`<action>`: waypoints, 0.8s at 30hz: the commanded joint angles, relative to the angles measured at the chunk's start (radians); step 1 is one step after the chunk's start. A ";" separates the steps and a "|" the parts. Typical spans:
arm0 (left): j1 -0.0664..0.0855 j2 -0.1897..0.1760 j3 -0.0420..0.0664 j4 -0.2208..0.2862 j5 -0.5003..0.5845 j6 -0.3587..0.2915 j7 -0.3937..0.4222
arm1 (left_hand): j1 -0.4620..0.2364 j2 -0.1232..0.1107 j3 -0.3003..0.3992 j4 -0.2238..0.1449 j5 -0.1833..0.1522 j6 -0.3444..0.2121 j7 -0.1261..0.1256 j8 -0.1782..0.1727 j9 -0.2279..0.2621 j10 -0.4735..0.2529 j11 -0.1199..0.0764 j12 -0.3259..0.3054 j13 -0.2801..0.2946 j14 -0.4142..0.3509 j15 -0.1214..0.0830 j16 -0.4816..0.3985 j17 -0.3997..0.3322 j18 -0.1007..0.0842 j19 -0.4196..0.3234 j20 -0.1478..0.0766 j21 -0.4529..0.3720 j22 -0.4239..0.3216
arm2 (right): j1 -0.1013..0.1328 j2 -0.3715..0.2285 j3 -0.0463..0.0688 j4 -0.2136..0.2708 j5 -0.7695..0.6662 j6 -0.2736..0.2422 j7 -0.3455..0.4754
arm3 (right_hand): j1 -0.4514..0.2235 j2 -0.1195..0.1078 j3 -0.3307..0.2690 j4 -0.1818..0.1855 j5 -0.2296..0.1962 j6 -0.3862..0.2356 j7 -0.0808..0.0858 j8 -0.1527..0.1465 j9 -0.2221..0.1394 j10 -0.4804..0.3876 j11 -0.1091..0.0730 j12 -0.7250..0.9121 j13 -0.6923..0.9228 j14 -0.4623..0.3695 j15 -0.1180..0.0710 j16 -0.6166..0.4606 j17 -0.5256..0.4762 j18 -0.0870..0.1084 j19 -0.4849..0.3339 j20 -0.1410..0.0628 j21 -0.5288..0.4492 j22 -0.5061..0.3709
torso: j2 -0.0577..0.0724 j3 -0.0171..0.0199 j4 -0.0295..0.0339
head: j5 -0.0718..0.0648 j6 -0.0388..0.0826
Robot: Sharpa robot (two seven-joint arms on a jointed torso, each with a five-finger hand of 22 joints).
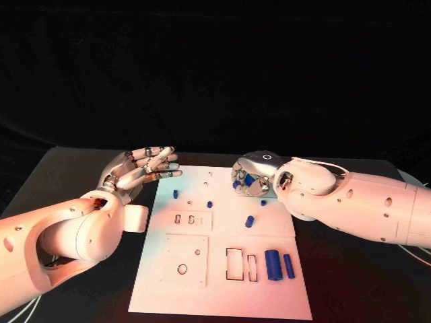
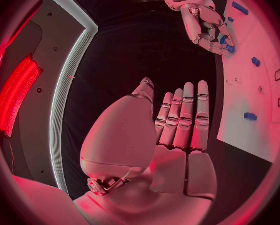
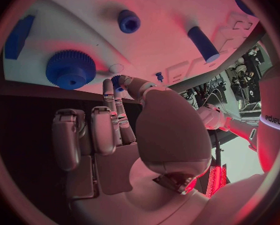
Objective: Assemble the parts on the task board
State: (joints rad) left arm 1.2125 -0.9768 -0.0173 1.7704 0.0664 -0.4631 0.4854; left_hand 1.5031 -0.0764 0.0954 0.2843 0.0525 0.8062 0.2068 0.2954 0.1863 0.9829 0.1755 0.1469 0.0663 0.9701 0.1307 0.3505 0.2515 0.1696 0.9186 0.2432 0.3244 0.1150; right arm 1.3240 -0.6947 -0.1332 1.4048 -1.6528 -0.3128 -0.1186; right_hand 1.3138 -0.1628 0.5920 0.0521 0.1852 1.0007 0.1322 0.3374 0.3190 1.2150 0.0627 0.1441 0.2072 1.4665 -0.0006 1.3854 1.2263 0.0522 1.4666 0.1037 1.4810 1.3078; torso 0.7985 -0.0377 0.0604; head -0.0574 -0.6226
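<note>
Fingers of the silver left hand are stretched out straight and side by side with nothing between them, the hand hovering at the middle left of the head view just beside the left edge of the flat white rectangular task board. In the left wrist view that hand is plainly empty. At the centre of the head view the silver right hand is bent down over the upper part of the board; in the right wrist view it pinches a small blue toothed part between thumb and a fingertip. A larger blue gear stands on the board beside it, with a blue round knob and a blue cylinder further off. Lower right on the board in the head view lie two long blue cylindrical pegs, next to narrow rectangular slots.
</note>
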 commanded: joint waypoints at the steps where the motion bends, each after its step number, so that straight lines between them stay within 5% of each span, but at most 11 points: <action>1: 0.003 0.001 0.001 0.001 0.002 0.017 0.000 | 0.005 0.009 0.001 0.001 -0.002 -0.006 0.029 -0.007 -0.001 0.002 0.006 -0.004 -0.001 -0.005 0.003 -0.004 0.001 0.015 0.005 0.001 -0.003 -0.002 | 0.001 0.001 0.001 0.007 -0.012 -0.077 -0.023 | -0.007 0.010 0.002 0.009 -0.018 0.003 -0.002 0.007 0.027 0.000 0.003 0.000 0.001 0.041 -0.008 0.008 0.000 -0.016 0.001 -0.004 0.002 0.103 | 0.001 0.0000 0.0019 | -0.001 0.005; 12: 0.003 0.003 0.001 -0.001 0.002 0.016 -0.002 | 0.008 0.010 0.002 -0.001 -0.002 -0.008 0.030 -0.008 -0.002 0.002 0.007 -0.007 -0.001 -0.008 0.005 -0.007 0.002 0.014 0.004 0.001 -0.005 -0.003 | 0.007 0.064 0.003 -0.043 0.004 -0.178 -0.030 | -0.009 0.006 0.004 0.009 -0.025 0.000 -0.002 0.008 0.029 -0.003 0.004 -0.003 0.001 0.041 -0.008 0.009 0.002 -0.016 0.002 -0.004 0.003 0.105 | 0.003 -0.0002 0.0027 | 0.001 0.012; 24: 0.005 0.009 0.001 -0.002 0.002 0.015 -0.003 | 0.009 0.010 0.002 -0.001 -0.002 -0.008 0.030 -0.009 -0.002 0.002 0.008 -0.009 -0.001 -0.011 0.006 -0.009 0.002 0.014 0.003 0.002 -0.006 -0.004 | 0.006 0.159 0.003 -0.137 0.024 -0.178 -0.013 | -0.009 0.005 0.006 0.008 -0.026 -0.002 -0.001 0.008 0.031 -0.005 0.004 -0.004 0.001 0.042 -0.008 0.012 0.006 -0.017 0.004 -0.004 0.005 0.109 | 0.005 0.0000 0.0043 | 0.007 0.015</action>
State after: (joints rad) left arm 1.2141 -0.9709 -0.0174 1.7671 0.0664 -0.4632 0.4779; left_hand 1.5070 -0.0723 0.0954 0.2843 0.0525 0.8062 0.2068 0.2916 0.1855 0.9829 0.1755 0.1422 0.0664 0.9665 0.1343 0.3472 0.2521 0.1695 0.9186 0.2432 0.3243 0.1115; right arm 1.3307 -0.5418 -0.1302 1.2782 -1.6357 -0.4777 -0.1382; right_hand 1.3083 -0.1579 0.5945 0.0582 0.1625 0.9979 0.1308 0.3408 0.3190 1.2150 0.0627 0.1441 0.2091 1.4665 -0.0005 1.3932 1.2317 0.0527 1.4665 0.1038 1.4810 1.3074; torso 0.8033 -0.0374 0.0634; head -0.0523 -0.6073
